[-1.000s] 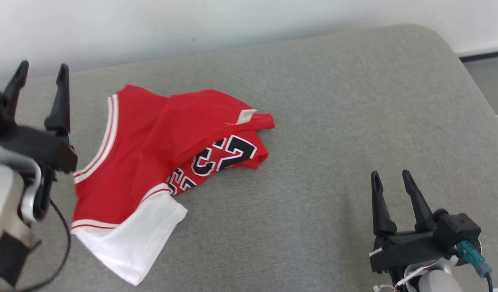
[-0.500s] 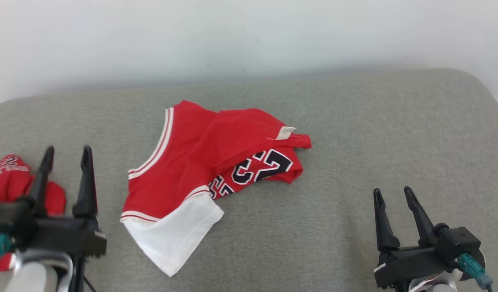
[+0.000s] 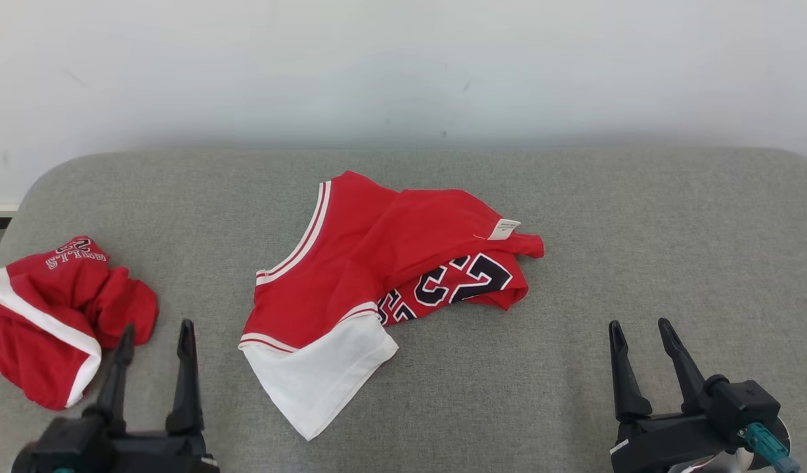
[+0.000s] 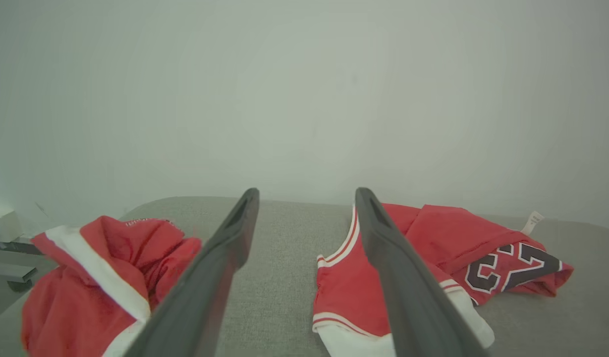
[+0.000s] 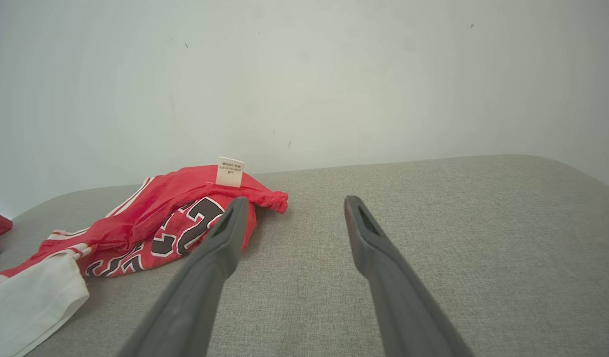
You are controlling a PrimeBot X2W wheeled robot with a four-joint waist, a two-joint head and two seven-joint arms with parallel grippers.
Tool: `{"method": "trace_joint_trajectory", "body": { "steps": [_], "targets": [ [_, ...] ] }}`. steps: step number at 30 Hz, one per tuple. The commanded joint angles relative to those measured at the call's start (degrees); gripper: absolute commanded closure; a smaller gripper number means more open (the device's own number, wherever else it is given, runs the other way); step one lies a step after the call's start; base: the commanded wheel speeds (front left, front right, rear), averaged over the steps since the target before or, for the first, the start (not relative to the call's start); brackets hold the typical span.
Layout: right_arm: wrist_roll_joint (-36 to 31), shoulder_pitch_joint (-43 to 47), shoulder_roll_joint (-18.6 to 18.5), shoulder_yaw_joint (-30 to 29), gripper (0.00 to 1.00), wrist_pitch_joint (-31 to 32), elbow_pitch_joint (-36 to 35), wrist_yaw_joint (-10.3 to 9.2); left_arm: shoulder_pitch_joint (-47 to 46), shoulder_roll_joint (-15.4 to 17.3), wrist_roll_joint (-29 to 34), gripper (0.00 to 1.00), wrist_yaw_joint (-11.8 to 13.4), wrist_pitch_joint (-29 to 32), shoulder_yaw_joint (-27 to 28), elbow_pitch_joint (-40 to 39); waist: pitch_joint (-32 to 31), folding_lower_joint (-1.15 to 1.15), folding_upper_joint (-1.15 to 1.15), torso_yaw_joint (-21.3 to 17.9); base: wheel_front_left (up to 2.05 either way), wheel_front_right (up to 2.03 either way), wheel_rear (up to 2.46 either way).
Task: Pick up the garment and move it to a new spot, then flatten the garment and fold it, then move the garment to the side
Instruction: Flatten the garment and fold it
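The red jersey (image 3: 377, 263) with black numerals and a white panel lies crumpled and partly folded over itself at the middle of the grey padded surface (image 3: 574, 210), its white label (image 3: 503, 228) turned up. A second red garment (image 3: 48, 309) sits bunched near the surface's left end. The left gripper (image 3: 157, 326) and right gripper (image 3: 639, 322) both hover with fingers spread apart, holding nothing, on either side of the jersey and clear of it.

You will find the garment (image 3: 377, 263) is smooth red cloth, nearly matt, and its white panel is matt. The worktop (image 3: 574, 217): grey woven fabric, coarse, matt. Note the fingers (image 5: 212, 263) of the right gripper (image 3: 639, 325): dark, matt, probably plastic. The wall (image 3: 403, 66): smooth, matt.
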Motion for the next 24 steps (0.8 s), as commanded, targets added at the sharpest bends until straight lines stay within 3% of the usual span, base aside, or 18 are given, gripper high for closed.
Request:
{"method": "trace_joint_trajectory", "body": {
  "steps": [1, 10, 24],
  "targets": [
    [0.6, 0.7, -0.2, -0.1, 0.0, 0.0, 0.2, -0.14, 1.9, -1.0, 0.8, 0.0, -0.5, -0.2, 0.6, -0.1, -0.6, 0.01, 0.0, 0.5, 0.0, 0.0, 0.0],
    [0.9, 1.2, -0.7, 0.2, 0.0, 0.0, 1.0, -0.14, 6.3, -4.7, 2.2, 0.0, -3.4, -0.2, 2.1, 1.3, -1.4, 0.01, 0.0, 1.1, 0.0, 0.0, 0.0],
    [1.3, 1.1, -0.5, 0.1, 0.0, 0.0, 1.6, -0.14, 6.3, -6.4, 4.5, 0.0, -4.7, -0.2, 3.1, 2.7, -0.7, 0.01, 0.0, 1.2, 0.0, 0.0, 0.0]
  ]
}}
